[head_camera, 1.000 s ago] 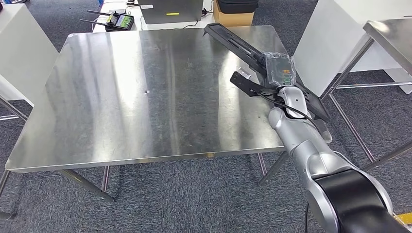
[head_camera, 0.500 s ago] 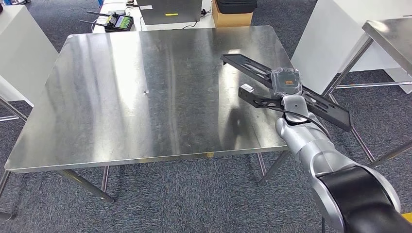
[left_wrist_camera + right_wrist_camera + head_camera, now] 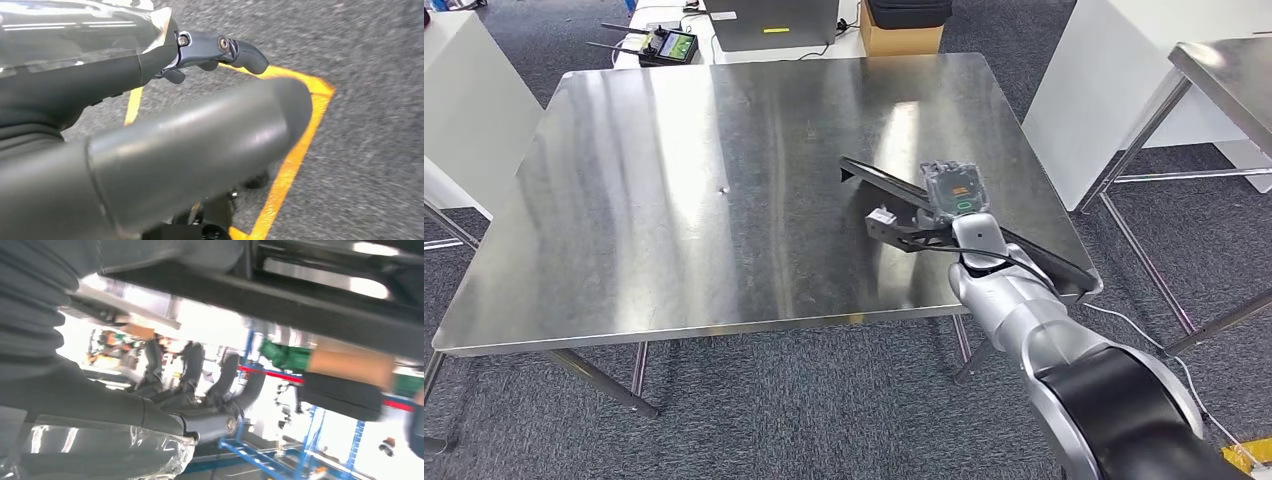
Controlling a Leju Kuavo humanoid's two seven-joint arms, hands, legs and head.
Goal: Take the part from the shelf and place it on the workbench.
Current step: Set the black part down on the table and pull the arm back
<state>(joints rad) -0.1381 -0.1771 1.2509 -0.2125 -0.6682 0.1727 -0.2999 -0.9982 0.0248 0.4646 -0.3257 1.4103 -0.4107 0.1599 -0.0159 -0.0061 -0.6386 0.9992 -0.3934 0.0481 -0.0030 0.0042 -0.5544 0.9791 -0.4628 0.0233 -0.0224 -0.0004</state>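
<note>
A long black part slants across the front right of the steel workbench. My right hand grips it near the middle. The part's near end reaches the bench's right front corner. I cannot tell if the part touches the surface. In the right wrist view, dark fingers curl under the black bar. My left hand hangs over grey carpet, its fingers apart and holding nothing.
A second steel table and a white panel stand to the right. A white table is at the left. Behind the bench lie a controller, a grey case and a cardboard box. Yellow floor tape runs under my left hand.
My right arm has carried the part leftward and nearer to me, from the bench's far right edge to its front right area. The part has swung round.
</note>
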